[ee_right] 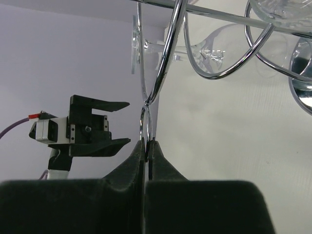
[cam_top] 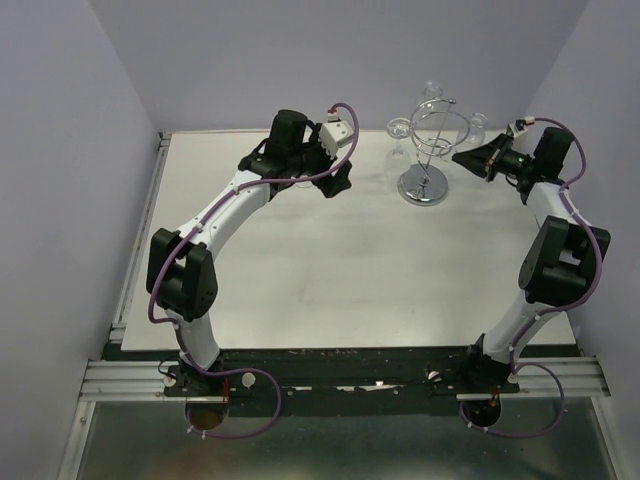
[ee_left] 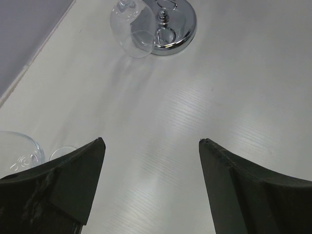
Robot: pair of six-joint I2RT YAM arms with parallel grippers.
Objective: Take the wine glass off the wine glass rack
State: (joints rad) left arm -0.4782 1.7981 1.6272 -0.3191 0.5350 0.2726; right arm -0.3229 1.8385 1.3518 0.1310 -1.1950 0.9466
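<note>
My right gripper [ee_right: 146, 142] pinches a thin wire of the wine glass rack [ee_left: 183, 24]. My left gripper [ee_left: 151, 142] is wide open; the wine glass [ee_left: 131, 29] hangs straight ahead, bowl down.

Wine glass rack [cam_top: 424, 186]: bright chrome throughout, mirror-shiny from disc base to wire loops, carrying dark and white reflections.
Wine glass [ee_left: 132, 27]: clear and colourless, pale highlights along the rim.
Table [cam_top: 330, 270]: off-white, with a faint grain of fine parallel streaks.
Walls [cam_top: 60, 150]: plain pale lilac-grey.
Left gripper [ee_left: 151, 140]: matte black fingers.
Right gripper [ee_right: 147, 142]: matte black fingers, lightly speckled grey.
Left arm [cam_top: 225, 205]: white links, black joints.
Right arm [cam_top: 520, 310]: the same white and black.
Cable [ee_right: 13, 128]: purple, red at its end.
Rail [cam_top: 340, 375]: silver metal beside a black strip.
</note>
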